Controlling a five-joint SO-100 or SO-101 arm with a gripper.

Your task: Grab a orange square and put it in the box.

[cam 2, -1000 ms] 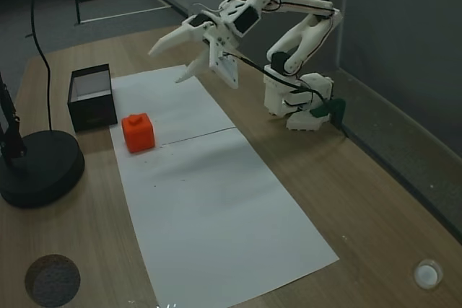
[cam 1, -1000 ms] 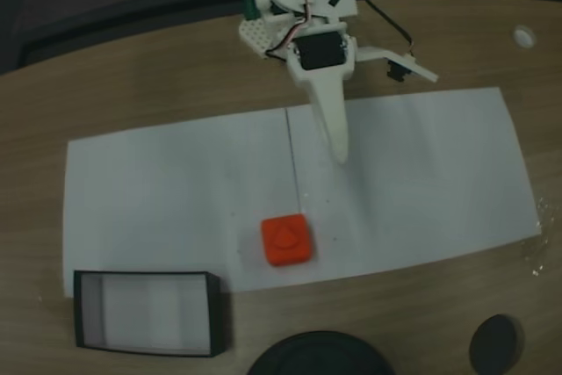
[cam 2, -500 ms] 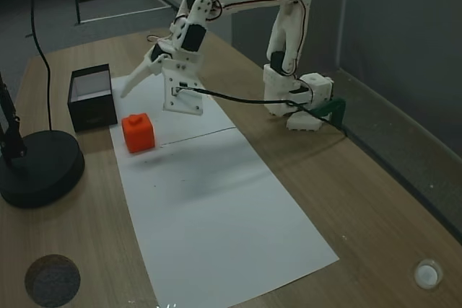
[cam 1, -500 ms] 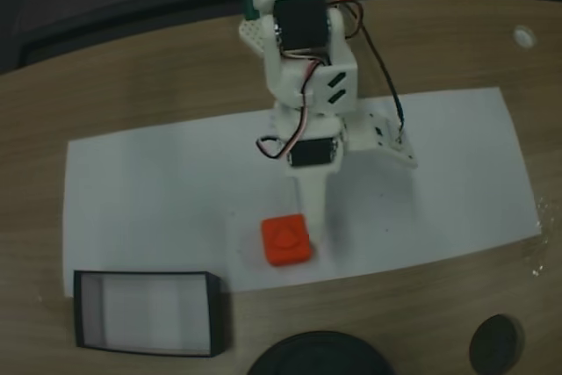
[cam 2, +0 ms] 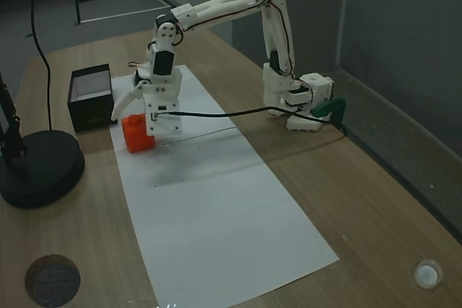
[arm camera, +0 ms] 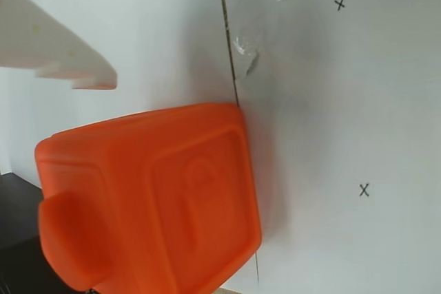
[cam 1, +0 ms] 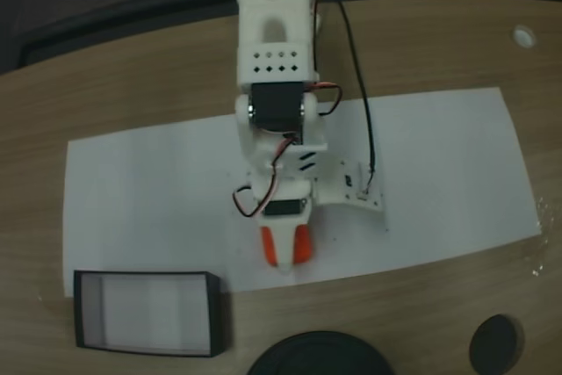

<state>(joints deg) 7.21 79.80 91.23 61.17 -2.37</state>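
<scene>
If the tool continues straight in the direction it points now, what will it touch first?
Most likely the orange square. The tool points down at it with open jaws, one finger beside the block. Depth is unclear, but the white paper under it would come next.

White arm stretched far forward from its base and bent down at the wrist, claw (cam 2: 134, 110) lowered close to the worktop, jaws held apart, 1 finger (arm camera: 55, 49) seen in the wrist view
</scene>
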